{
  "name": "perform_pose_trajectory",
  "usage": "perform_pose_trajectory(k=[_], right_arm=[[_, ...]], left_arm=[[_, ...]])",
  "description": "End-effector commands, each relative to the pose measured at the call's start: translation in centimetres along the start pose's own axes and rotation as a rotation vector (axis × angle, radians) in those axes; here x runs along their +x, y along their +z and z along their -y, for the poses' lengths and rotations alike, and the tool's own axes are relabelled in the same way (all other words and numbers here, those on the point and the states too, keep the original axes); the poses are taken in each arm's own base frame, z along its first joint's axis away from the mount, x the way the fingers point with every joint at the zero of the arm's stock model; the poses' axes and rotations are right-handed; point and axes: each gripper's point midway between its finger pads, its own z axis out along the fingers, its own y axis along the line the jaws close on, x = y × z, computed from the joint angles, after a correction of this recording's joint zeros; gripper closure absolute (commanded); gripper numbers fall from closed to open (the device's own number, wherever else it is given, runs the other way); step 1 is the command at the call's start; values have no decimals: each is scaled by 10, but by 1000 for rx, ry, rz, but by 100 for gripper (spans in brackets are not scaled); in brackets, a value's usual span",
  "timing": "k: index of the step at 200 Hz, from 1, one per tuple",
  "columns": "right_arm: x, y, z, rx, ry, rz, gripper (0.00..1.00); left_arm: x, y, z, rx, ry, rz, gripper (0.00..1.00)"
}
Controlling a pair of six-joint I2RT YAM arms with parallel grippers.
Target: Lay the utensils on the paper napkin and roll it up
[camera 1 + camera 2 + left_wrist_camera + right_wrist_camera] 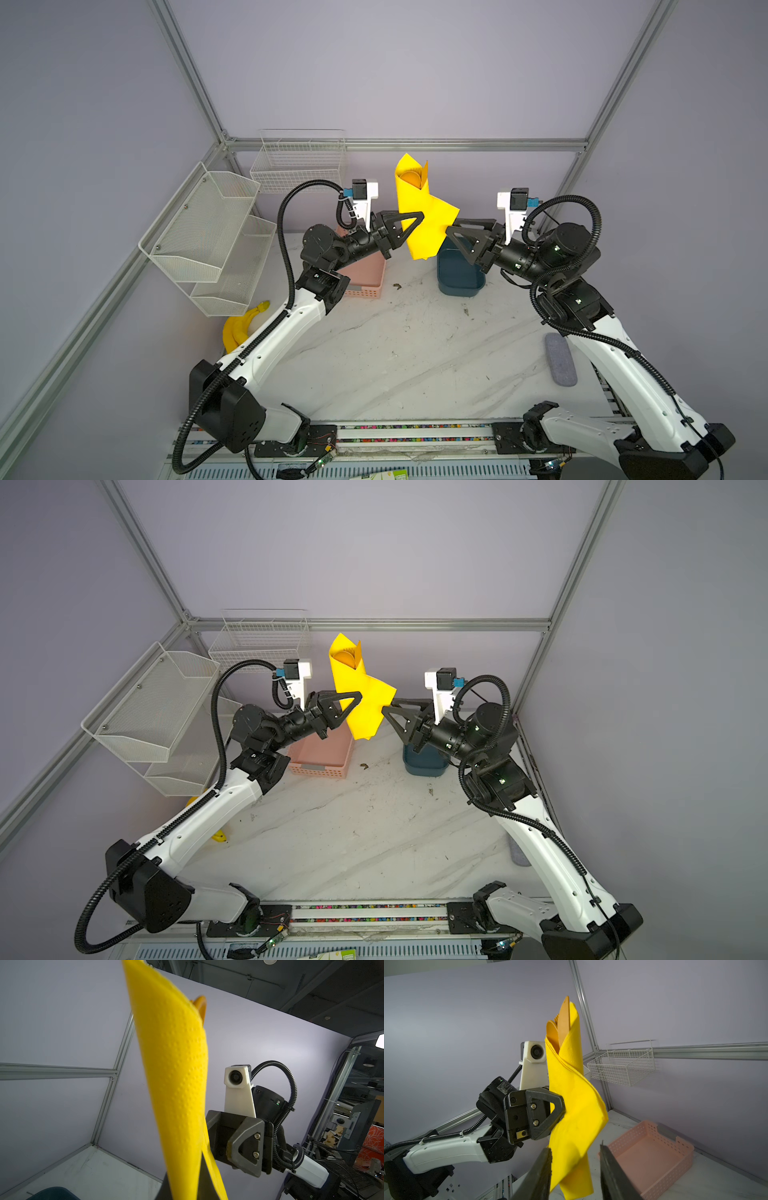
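Utensils inside paper napkin, loosely rolled, raised off worktop. Left end effector clenched on paper napkin; right end effector parted around loose flap. Remaining: wrap flap.

My claw is clamped on the lower end of the paper napkin. The roll stands near upright, close to the lens, and its dot embossing is clear. An orange utensil rim pokes out of the upper end. Right claw is just beside the roll, partly behind its edge. Past the roll: tabletop and dark blue bin.
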Motion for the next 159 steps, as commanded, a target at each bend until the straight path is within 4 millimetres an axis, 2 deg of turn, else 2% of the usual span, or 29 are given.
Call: perform_pose_trajectory(k=[1, 17, 34, 52, 70, 95, 105, 130, 159], right_arm=[[-15, 1, -6, -11, -38, 34, 60], [-21, -2, 7, 82, -50, 44, 56], [-29, -11, 8, 126, -72, 86, 51], [-40, -22, 13, 195, -91, 136, 49], [-45, -26, 4, 163, -103, 163, 50], [-35, -14, -28, -68, -94, 117, 52], [-28, -7, -34, -141, -59, 89, 53], [-9, 10, -25, -173, -2, 4, 57], [-8, 15, -17, -141, 3, 4, 57]], left_arm=[[-33, -2, 25, 33, 87, 65, 92], [-32, -2, 23, 25, 87, 64, 92], [-33, -3, 23, 19, 90, 68, 92], [-32, -3, 20, 1, 90, 65, 92], [-31, -2, 18, -4, 89, 61, 92], [-31, -1, 18, 0, 85, 62, 93], [-31, -1, 18, 1, 83, 60, 93], [-31, 0, 20, 15, 79, 58, 93], [-30, -1, 22, 28, 78, 51, 93]])
